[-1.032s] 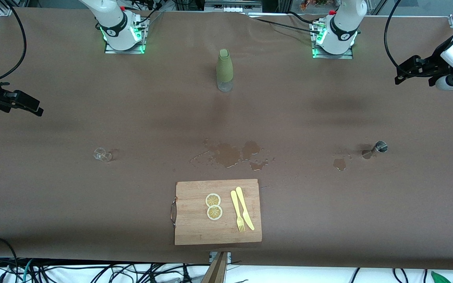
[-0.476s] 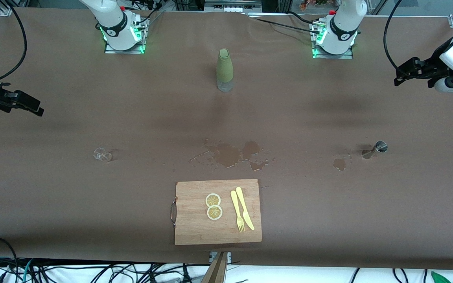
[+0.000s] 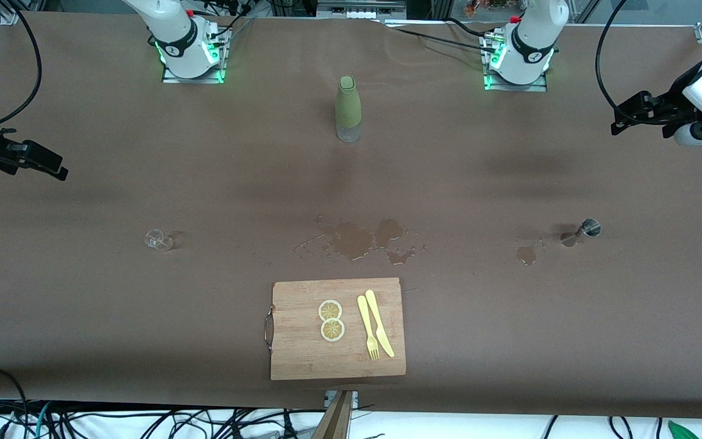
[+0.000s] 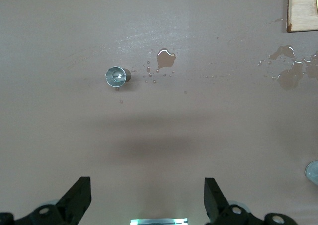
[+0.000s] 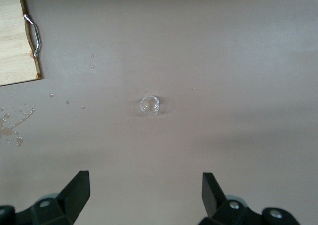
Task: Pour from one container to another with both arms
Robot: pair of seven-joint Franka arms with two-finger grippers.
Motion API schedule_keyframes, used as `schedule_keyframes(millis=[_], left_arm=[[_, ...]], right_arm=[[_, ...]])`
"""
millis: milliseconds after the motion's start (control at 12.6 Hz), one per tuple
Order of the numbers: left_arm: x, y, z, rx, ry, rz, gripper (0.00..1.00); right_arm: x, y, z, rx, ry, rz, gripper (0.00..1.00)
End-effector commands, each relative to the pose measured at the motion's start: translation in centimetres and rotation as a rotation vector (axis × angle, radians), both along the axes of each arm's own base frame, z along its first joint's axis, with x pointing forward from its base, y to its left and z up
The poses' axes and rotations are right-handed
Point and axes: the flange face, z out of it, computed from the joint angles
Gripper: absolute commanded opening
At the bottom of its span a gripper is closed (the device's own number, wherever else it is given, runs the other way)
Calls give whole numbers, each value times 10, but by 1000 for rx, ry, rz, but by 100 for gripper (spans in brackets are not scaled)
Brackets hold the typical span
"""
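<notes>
- Left gripper: up in air over table's edge at left arm's end, fingers spread wide, empty.
- Right gripper: up over right arm's end, fingers wide apart, nothing held.
- Left wrist view only: metal jigger stands upright, small puddle just beside it w/ droplets.
- Right wrist view only: clear glass seen from above, mouth up; board's metal handle.
- Front view only: green bottle upright betw. the bases; lemon slices, fork & knife on cutting board; big spill mid-table.
</notes>
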Motion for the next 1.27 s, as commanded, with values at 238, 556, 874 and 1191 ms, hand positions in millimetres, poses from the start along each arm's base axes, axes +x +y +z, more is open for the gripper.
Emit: schedule_keyframes(millis=[238, 556, 874, 1191], left_arm=[[2, -12, 0, 11, -10, 19, 100], [4, -12, -1, 11, -16, 19, 100], [8, -13, -7, 11, -11, 18, 100], [10, -13, -10, 10, -10, 18, 100]], right_arm=[[-6, -2, 3, -6, -10, 7, 100], [-5, -2, 2, -6, -11, 10, 100], [-4, 0, 2, -6, -14, 10, 100], [-4, 0, 2, -6, -14, 13, 100]])
